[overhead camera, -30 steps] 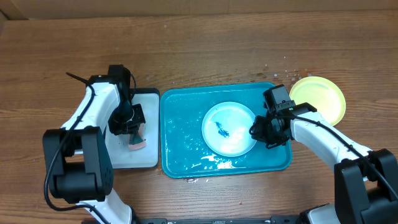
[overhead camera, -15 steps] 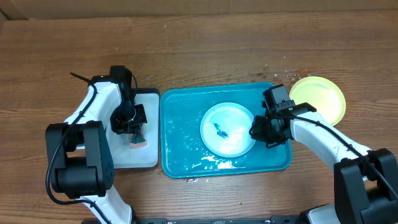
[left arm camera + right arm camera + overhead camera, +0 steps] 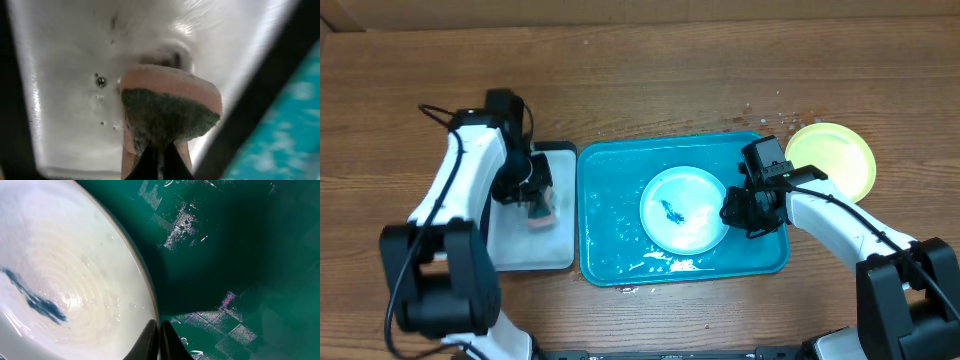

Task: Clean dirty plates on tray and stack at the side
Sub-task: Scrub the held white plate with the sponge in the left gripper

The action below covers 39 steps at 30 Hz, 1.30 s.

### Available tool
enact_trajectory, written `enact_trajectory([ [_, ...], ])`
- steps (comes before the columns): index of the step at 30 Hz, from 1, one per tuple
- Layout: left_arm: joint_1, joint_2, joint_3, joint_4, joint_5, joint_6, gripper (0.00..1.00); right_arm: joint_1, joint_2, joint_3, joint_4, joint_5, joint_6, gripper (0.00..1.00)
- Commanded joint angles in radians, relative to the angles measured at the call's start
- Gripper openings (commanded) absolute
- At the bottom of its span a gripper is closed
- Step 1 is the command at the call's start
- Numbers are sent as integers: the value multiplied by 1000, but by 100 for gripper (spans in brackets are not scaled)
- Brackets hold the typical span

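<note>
A pale blue rimmed plate (image 3: pixel 684 208) with a dark blue smear sits in the turquoise tray (image 3: pixel 610 215). My right gripper (image 3: pixel 732 211) is shut on the plate's right rim; the right wrist view shows the fingers (image 3: pixel 159 339) pinching the plate's edge (image 3: pixel 70 275), with the wet tray floor (image 3: pixel 240 255) beside it. A yellow-green rimmed plate (image 3: pixel 832 157) lies on the wooden tabletop right of the tray. My left gripper (image 3: pixel 528 198) is shut on a pink sponge with a green scrub face (image 3: pixel 167 107), held over the small white tray (image 3: pixel 65 100).
The small black-rimmed white tray (image 3: pixel 530 248) lies left of the turquoise tray. Water drops and puddles show on the turquoise tray's floor and on the wood (image 3: pixel 760 105) behind it. Brown wood-grain table surrounds both trays.
My left arm has risen and shifted back with the sponge, still over the white tray. The blue rimmed plate has slid slightly left. The right gripper has stayed on its rim.
</note>
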Motion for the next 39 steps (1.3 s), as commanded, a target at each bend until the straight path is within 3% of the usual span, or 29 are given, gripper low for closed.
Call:
enact_trajectory([
  [1, -3, -93, 35, 4, 146, 59, 4, 6, 7, 11, 9, -15, -14, 4],
  [6, -71, -117, 35, 12, 318, 130, 4, 6, 7, 11, 44, -57, -56, 4],
  [12, -241, -114, 35, 82, 316, 130, 4, 6, 7, 11, 56, -58, -49, 4],
  [20, -431, -29, 35, 243, 225, -37, 4, 6, 7, 11, 58, -80, -49, 4],
  [30, -470, 167, 35, 245, 223, -67, 4, 6, 7, 11, 79, -140, -45, 4],
  [39, -492, 236, 35, 243, 185, -68, 4, 58, 11, 11, 107, -145, -22, 4],
])
